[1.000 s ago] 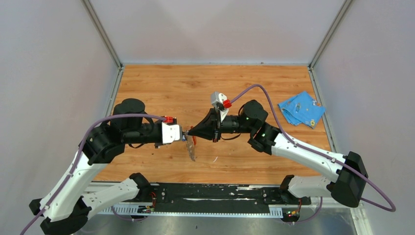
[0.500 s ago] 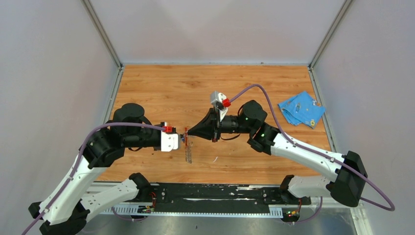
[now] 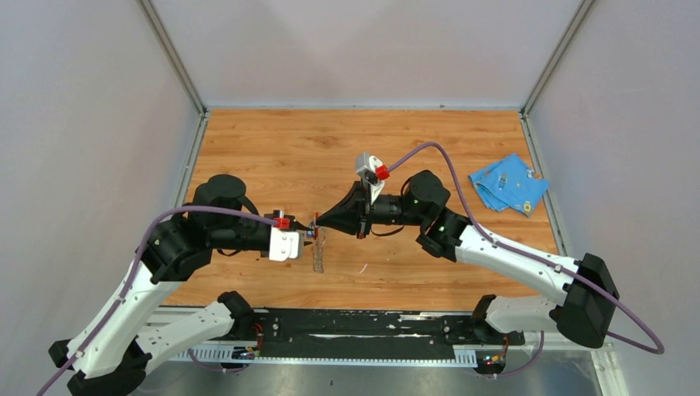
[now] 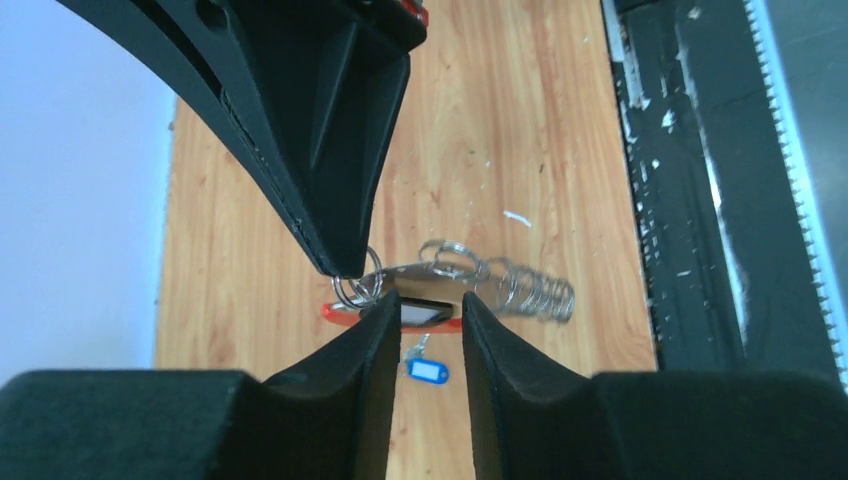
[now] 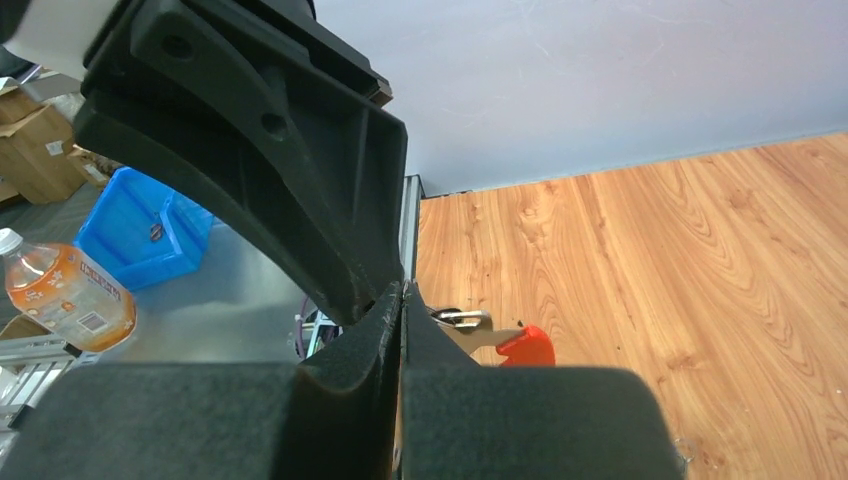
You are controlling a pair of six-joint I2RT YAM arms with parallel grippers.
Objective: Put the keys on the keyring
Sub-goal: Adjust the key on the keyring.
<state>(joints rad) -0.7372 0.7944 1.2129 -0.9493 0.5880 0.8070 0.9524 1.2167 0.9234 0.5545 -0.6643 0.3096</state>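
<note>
Red-and-grey keyring (image 4: 425,313) held by the right gripper, mid-table (image 3: 272,148) toward the near edge | left gripper (image 4: 425,299) jaws opening around the fob | right gripper (image 5: 402,295) jaws pinched tight on the metal ring (image 4: 358,290) | blue-headed key (image 4: 427,371) under the fob, hanging or lying: cannot tell | blue cloth (image 3: 508,183) by right edge

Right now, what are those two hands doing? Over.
Left hand opening around the keyring strap; right hand pinching its metal ring. Blue key below, threading unclear. Blue cloth well aside.
</note>
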